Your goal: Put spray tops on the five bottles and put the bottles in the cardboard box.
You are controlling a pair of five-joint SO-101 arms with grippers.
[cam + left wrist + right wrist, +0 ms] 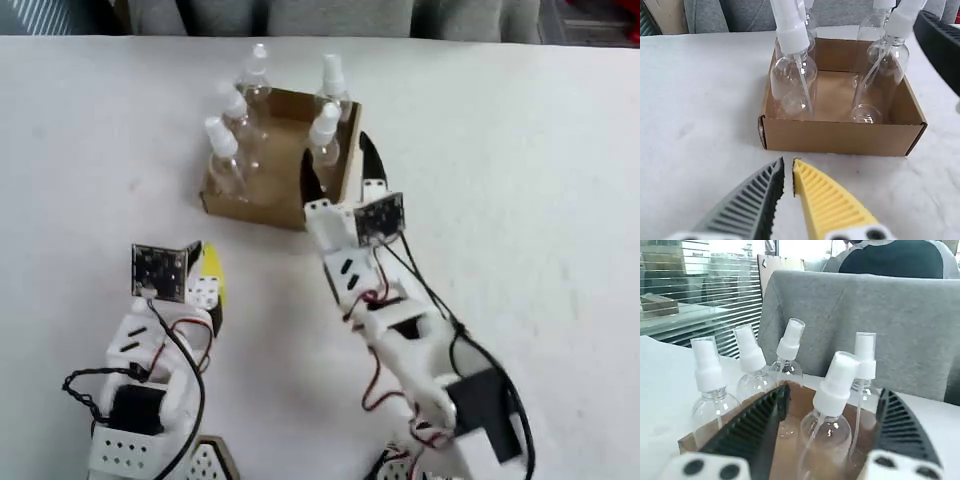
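Cardboard box [250, 208], brown and open-topped, rests on the white surface [520, 150] and holds five clear plastic bottles with white spray tops [225, 160]. Right pincer [340, 168]: open, astride the box wall, flanking one bottle. Left pincer [788, 167]: closed, empty, near the box.

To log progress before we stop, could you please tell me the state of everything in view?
Cardboard box: open-topped, holding the bottles.
Five bottles: spray tops on, standing in the box.
Left gripper: shut, empty, short of the box.
Right gripper: open, jaws either side of one bottle.
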